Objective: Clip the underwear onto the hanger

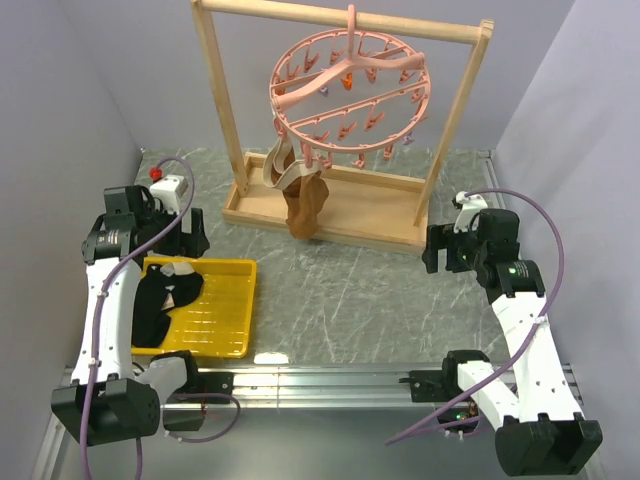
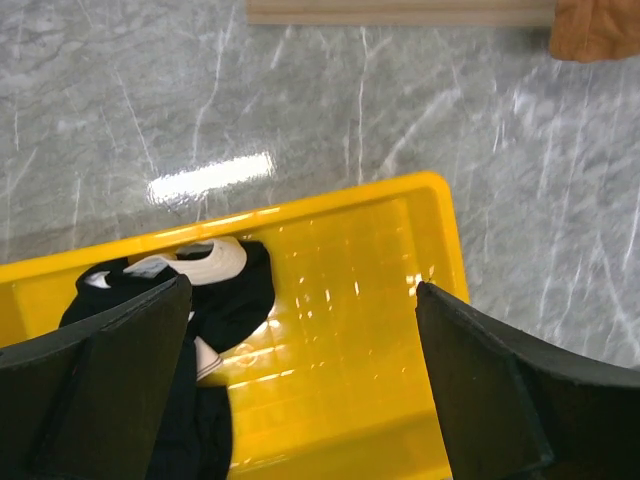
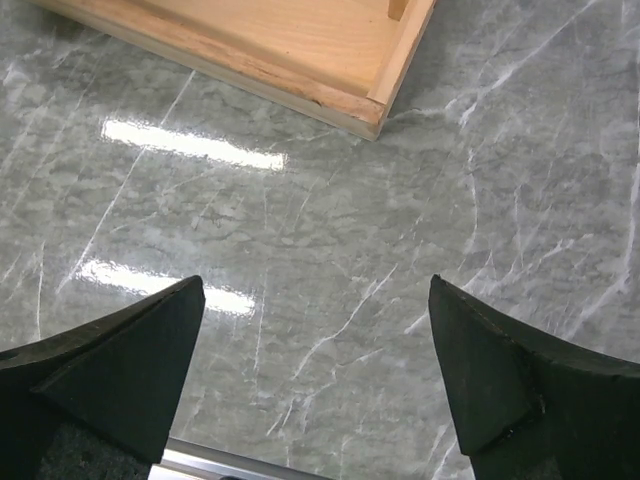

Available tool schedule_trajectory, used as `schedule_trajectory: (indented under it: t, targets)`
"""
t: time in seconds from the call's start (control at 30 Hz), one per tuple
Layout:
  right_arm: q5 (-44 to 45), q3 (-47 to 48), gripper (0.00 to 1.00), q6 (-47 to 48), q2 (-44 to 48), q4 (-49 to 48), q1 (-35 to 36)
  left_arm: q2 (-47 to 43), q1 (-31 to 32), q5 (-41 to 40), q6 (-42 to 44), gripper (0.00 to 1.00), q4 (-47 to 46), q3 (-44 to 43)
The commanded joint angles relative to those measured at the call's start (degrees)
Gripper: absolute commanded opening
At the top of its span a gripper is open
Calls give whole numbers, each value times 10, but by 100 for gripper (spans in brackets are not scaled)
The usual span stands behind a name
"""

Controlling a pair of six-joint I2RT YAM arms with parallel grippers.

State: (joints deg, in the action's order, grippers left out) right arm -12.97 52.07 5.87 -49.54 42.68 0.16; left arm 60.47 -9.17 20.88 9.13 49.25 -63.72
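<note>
While the underwear [image 1: 165,300] is seen lying crumpled at the left end of the yellow tray [image 1: 225,325], only the clipping of the brown underwear can be counted as done: the hanger [image 1: 350,95] is hung well beyond the tray's far side, and no black cloth is clipped to it yet. The left gripper [image 2: 302,290] is held high up near the tray's far edge, jaws spread fully wide and nothing gripped, so the pick-up is judged to be next. The right gripper [image 3: 315,285], well off to the tray's right, is likewise spread wide and empty over the table [image 3: 300,200].
</note>
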Motion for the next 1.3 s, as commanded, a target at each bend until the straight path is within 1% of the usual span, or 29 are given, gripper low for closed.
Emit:
schedule_trajectory:
  t: [0.0,0.03,0.1,0.13,0.2,0.23,0.3,0.33,0.37,0.43,0.47,0.5,0.57,0.6,0.63,0.77,1.03,1.13,1.27]
  targets:
    - [2,15,100,12,1,4,1,5,-1,14,75,99,44,-35]
    - [-2,15,100,15,1,8,1,8,-1,4,111,99,58,-39]
    - [-24,16,100,26,1,14,1,13,-1,-27,138,99,92,-41]
    - [-31,15,100,29,1,17,1,12,-4,-37,180,99,108,-39]
    - [-34,9,100,33,1,18,1,2,-27,-44,218,99,131,-18]
    - [-31,8,100,34,1,18,1,-1,-37,-47,254,99,142,-11]
    - [-31,5,100,33,1,18,2,0,-69,-47,274,99,167,4]
    - [-35,4,100,33,2,18,1,4,-80,-43,299,99,179,7]
    - [-37,3,100,31,6,17,1,11,-106,-34,310,99,190,10]
    - [-43,1,100,30,8,16,1,28,-131,-36,324,98,187,21]
    - [-43,1,100,29,9,16,1,43,-155,-44,324,97,177,29]
    - [-43,0,100,29,9,14,1,51,-165,-50,321,95,168,33]
    - [-44,-1,100,30,8,14,1,82,-182,-50,312,90,155,39]
    - [-44,0,100,30,6,14,1,90,-183,-49,308,84,152,40]
    - [-45,0,100,30,4,15,1,94,-184,-49,296,83,146,42]
    - [-51,-5,100,27,1,9,1,100,-184,-33,260,83,54,70]
    - [-46,2,100,26,-5,14,2,148,-176,71,203,81,28,47]
    - [-40,1,100,27,-6,14,2,172,-173,85,191,81,17,54]
    - [-35,1,100,27,-6,15,2,194,-172,79,172,80,-26,69]
